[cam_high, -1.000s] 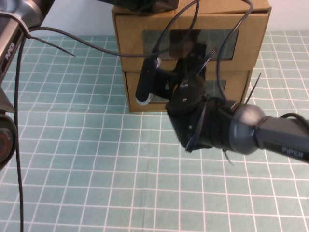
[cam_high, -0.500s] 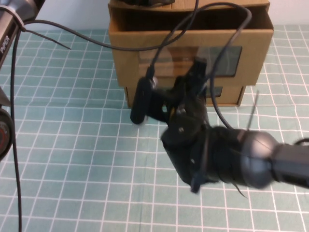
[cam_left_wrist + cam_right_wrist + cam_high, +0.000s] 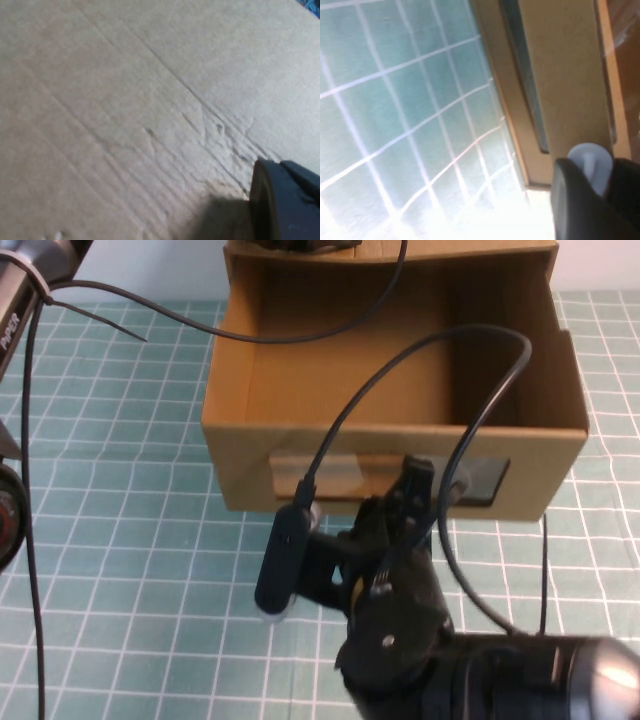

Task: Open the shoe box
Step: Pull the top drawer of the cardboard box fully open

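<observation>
A: What has moved since 1 second ago?
B: The drawer has slid well out of the box toward the near edge of the worktop. The right gripper has come back with it, and its arm now fills the near right corner.
A: What does that gripper hold?
B: The drawer's front wall, at the window. Its jaws stand narrow, pinched on the cardboard. The wrist view shows 1 pale pad against that wall.
A: And the box?
B: At the far edge, about the middle, on the green mat. The drawer's brown inside lies open to view, and a black cable arcs over it.
A: The left gripper?
B: On top of the box, at the far edge, with cardboard close beneath it in its wrist view. Open or closed — I cannot tell.
</observation>
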